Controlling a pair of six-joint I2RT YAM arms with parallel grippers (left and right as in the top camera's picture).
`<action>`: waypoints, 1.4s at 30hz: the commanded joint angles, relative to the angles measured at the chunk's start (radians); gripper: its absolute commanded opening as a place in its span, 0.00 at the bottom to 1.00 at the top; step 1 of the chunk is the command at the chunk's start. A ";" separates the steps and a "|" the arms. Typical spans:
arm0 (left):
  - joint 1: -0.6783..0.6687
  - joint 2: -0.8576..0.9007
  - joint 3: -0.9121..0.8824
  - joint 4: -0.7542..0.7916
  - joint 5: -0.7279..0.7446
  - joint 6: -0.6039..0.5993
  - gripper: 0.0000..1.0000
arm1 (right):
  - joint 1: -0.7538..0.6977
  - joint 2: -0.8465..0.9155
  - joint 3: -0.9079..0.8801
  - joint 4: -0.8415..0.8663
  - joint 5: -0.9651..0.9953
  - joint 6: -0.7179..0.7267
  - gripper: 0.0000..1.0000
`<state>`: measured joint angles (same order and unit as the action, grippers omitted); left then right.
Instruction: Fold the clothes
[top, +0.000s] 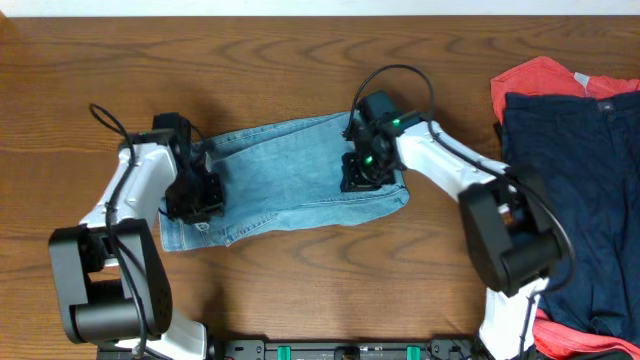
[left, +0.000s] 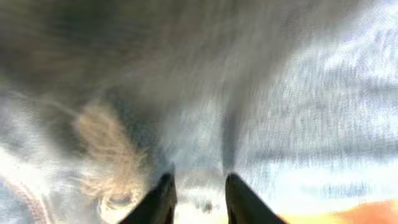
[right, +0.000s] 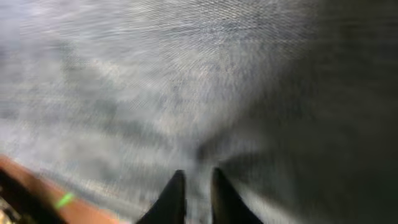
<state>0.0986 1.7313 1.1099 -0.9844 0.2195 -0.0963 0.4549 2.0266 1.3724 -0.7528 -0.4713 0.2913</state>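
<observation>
A: Overhead, where are the jeans (top: 290, 170) lying?
B: Mid-desk (top: 300, 50), doubled into a band. The left end effector (top: 200, 200) is pressing on its left end and the right end effector (top: 362, 175) on its right.
A: Left wrist?
B: The tips are sitting narrowly apart with denim bunching between them. Clamped or not, I cannot tell.
A: Right wrist?
B: Same, with a crease running up from the near-closed tips. I'm judging another fold is starting. Next, both ends need pinching firmly and lifting together.

Left arm (top: 135, 180) and right arm (top: 440, 155): white link shells between black cylindrical joints and bases. Black cables (top: 400, 70) loop above each. Green indicator lights (top: 397, 123) mark the right wrist. Fingers (left: 161, 199): black, tapered.
</observation>
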 joint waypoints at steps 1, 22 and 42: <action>0.008 -0.037 0.089 -0.045 -0.049 -0.003 0.32 | -0.032 -0.144 0.002 -0.006 -0.019 -0.088 0.22; 0.297 -0.084 0.065 0.057 0.048 0.066 0.98 | -0.014 0.130 0.002 0.056 0.120 0.158 0.01; 0.289 -0.081 -0.102 0.172 0.384 0.279 0.98 | -0.270 0.195 0.002 -0.002 0.191 0.104 0.01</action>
<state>0.4030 1.6474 1.0389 -0.8162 0.5297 0.1375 0.1909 2.1349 1.4147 -0.7502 -0.5041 0.4351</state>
